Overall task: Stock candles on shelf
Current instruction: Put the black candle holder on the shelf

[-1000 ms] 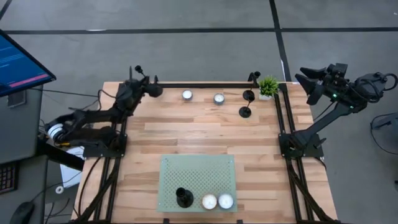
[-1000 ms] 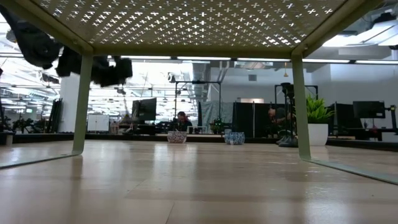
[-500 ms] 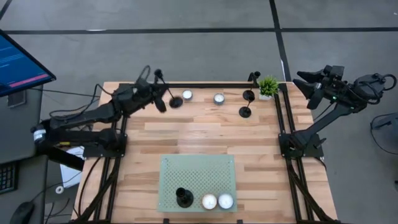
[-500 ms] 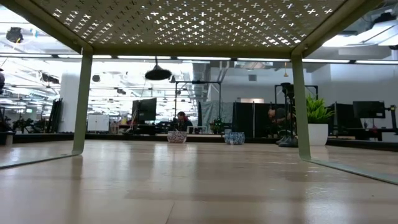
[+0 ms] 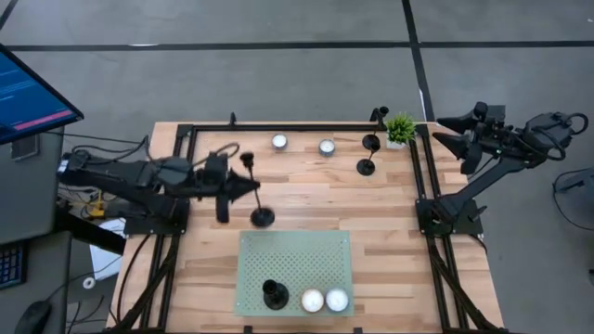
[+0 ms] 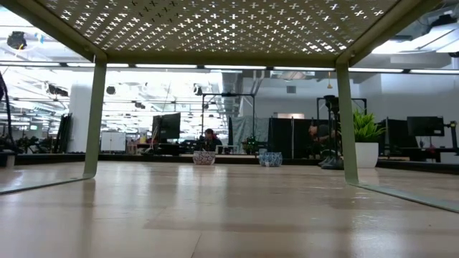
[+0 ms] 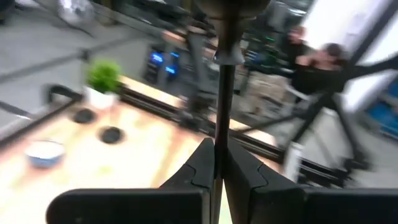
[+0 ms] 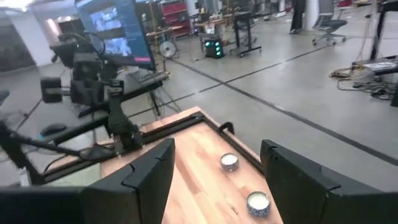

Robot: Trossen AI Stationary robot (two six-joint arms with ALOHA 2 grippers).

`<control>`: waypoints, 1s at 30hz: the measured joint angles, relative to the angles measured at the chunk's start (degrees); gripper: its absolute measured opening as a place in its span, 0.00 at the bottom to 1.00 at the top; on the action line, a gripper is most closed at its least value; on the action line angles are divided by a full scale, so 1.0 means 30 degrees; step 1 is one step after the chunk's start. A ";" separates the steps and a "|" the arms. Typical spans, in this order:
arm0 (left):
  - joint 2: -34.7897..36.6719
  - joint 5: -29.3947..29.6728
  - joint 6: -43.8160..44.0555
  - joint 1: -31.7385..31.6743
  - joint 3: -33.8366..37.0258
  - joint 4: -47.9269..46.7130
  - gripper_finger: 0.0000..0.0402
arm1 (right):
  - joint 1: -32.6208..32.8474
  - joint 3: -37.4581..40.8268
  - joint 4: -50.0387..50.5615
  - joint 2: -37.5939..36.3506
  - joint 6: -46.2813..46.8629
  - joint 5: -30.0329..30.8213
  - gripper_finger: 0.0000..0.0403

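Wooden worktop (image 5: 297, 199) has two candles (image 5: 279, 142) at its back edge and two on the shelf (image 5: 295, 260). I'd guess they're light, stiff and slick, so grab across the rim. Left jaws pinch a black candlestick (image 5: 263, 217); right jaws are spread, off the worktop.

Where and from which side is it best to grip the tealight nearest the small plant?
Probably from straight above, closing the fingers across the round silvery rim of the tealight: it sits low and flat, with nothing touching it.
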State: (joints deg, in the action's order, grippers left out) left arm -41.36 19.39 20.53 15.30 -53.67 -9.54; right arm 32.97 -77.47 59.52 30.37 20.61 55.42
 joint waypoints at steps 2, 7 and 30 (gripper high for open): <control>0.0000 0.0017 0.0882 0.1206 -0.0007 -0.0361 0.03 | 0.0000 0.0000 0.0023 0.0000 0.0000 -0.0038 0.57; 0.0177 -0.0187 0.3242 0.3819 -0.0007 -0.1832 0.03 | 0.0000 0.0000 0.0012 0.0000 0.0585 -0.0015 0.57; -0.3985 1.0575 0.0702 1.4907 -0.1156 -0.0179 0.03 | -0.0015 0.0000 0.0026 0.0000 0.2845 0.0620 0.57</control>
State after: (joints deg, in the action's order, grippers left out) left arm -53.32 51.12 22.64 60.02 -57.14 -10.08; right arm 32.93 -77.47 59.59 30.37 29.15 57.28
